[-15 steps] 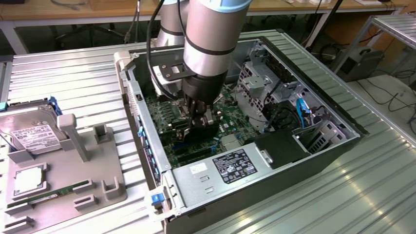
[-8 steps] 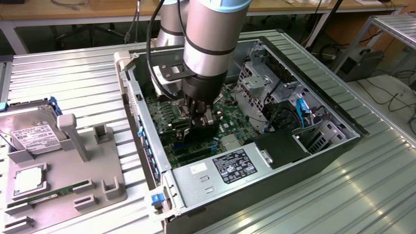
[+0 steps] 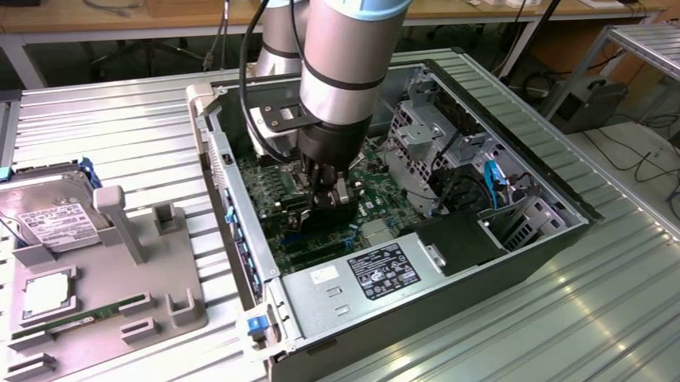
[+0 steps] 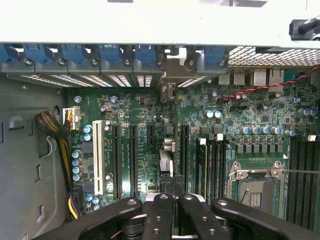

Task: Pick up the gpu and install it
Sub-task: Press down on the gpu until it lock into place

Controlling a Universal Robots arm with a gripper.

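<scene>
My gripper (image 3: 325, 203) holds the gpu (image 4: 166, 150) edge-on over the motherboard (image 4: 140, 115); I should keep it square to its slot.

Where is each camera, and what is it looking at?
Exterior view: it sits off the arm, above the table, looking down at the open computer case; the robot arm reaches inside with its gripper.
Wrist view: it rides on the wrist, looking into the case at the green motherboard; the black gripper holds the gpu edge-on over the slots.
Shared: both show the motherboard and the gripper.
</scene>
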